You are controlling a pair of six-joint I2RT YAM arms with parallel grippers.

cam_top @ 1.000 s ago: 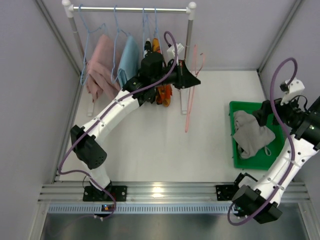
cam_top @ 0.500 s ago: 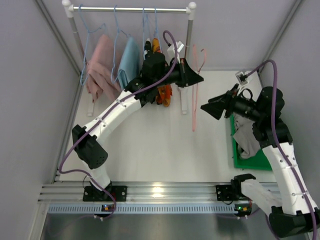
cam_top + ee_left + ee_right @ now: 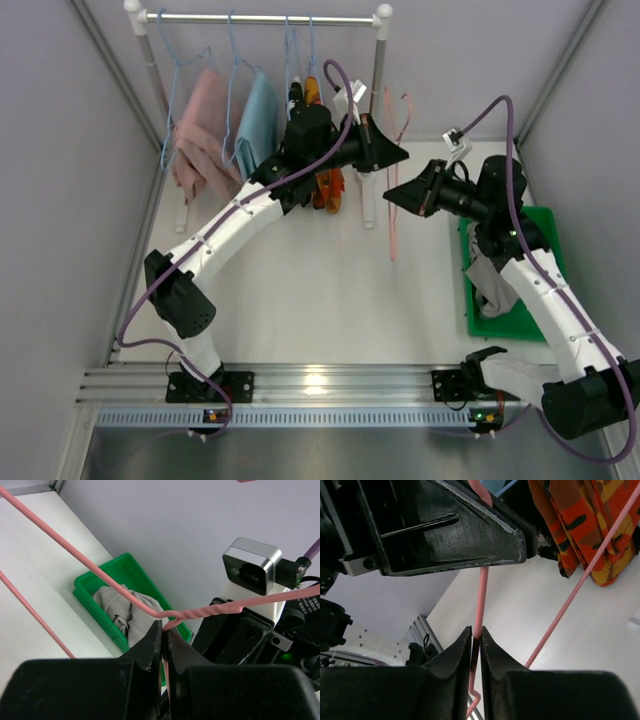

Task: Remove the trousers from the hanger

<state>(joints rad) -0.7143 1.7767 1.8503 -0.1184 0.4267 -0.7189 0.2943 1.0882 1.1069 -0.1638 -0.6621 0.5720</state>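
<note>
An empty pink wire hanger (image 3: 392, 235) hangs in the air right of the rack. My left gripper (image 3: 398, 155) is shut on its twisted neck (image 3: 210, 610), the jaws (image 3: 165, 626) pressed together round the wire. My right gripper (image 3: 392, 195) comes in from the right and is shut on one straight pink wire of the hanger (image 3: 482, 590), just below the left gripper's black body (image 3: 445, 525). Grey trousers (image 3: 497, 270) lie crumpled in the green bin (image 3: 468, 300). Orange-red patterned trousers (image 3: 327, 187) hang on the rack, partly hidden behind my left arm.
The clothes rack (image 3: 265, 17) stands at the back with a pink garment (image 3: 200, 140) and a light-blue garment (image 3: 258, 120) on blue hangers. The rack's right post (image 3: 376, 70) is just behind the two grippers. Grey walls close in both sides.
My right arm swung left from the green bin to the pink hanger and its jaws closed on the wire. The left gripper held the hanger throughout; the hanger's lower end shifted slightly right.
</note>
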